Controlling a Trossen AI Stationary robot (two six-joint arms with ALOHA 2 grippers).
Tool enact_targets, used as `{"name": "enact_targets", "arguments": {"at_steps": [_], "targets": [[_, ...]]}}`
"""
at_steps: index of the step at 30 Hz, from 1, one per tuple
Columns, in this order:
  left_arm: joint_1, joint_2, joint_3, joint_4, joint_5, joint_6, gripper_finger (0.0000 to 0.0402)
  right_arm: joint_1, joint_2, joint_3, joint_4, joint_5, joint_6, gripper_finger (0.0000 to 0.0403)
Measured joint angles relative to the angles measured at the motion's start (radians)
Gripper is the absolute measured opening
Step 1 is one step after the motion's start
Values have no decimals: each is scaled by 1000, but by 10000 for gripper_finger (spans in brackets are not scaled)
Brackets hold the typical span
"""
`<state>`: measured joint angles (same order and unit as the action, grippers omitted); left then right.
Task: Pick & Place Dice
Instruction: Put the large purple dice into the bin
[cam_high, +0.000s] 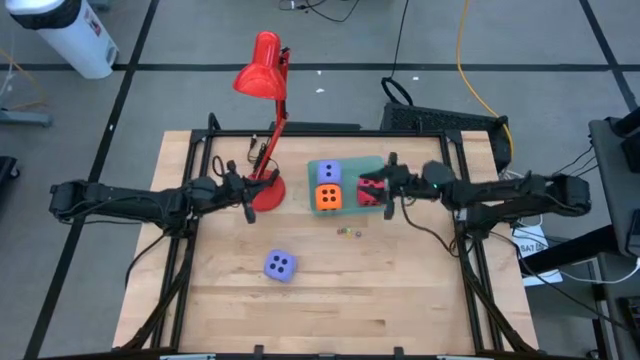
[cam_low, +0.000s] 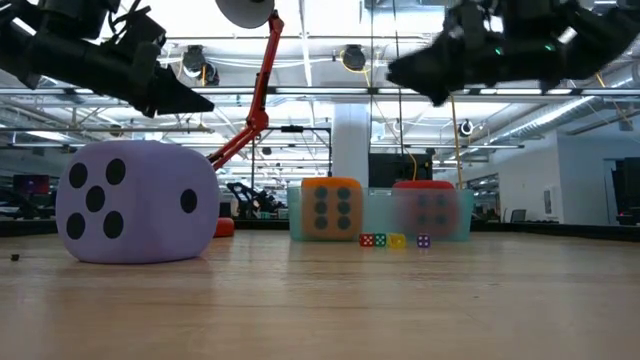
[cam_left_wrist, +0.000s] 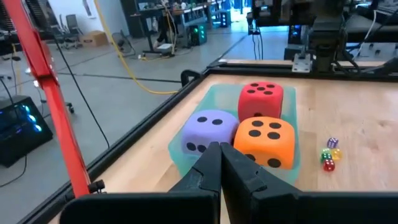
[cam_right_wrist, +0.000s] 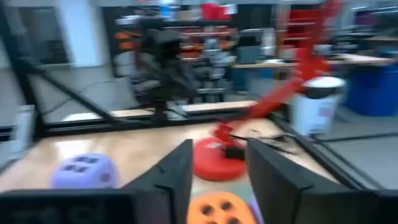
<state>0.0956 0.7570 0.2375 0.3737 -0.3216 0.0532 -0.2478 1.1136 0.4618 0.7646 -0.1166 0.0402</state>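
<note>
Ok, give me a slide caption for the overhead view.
Three dice sit in the teal tray, a fourth lavender die alone on the table.

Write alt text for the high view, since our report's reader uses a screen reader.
Three foam dice, lavender, orange and red, sit in a green tray on a wooden table; a second lavender die lies alone nearer the front. The right hand is beside the red die, the left hand by a red desk lamp.

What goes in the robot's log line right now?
tray: three dice | blue die: loose on table | right claw: empty, over tray | left claw: shut, by lamp
</note>
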Motion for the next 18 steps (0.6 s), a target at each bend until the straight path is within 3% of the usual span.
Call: {"name": "enact_targets", "arguments": {"at_steps": [4,11,18], "targets": [[0,0,0,-23,-2,-2,5,21,-15,-106,61,117,-19,87],[-9,-1,0,-88,54,-109,5,21,-79,-161,34,114,-6,11],[-45,-11,0,-109,94,-87,5,23,-83,-166,37,113,-17,10]]}}
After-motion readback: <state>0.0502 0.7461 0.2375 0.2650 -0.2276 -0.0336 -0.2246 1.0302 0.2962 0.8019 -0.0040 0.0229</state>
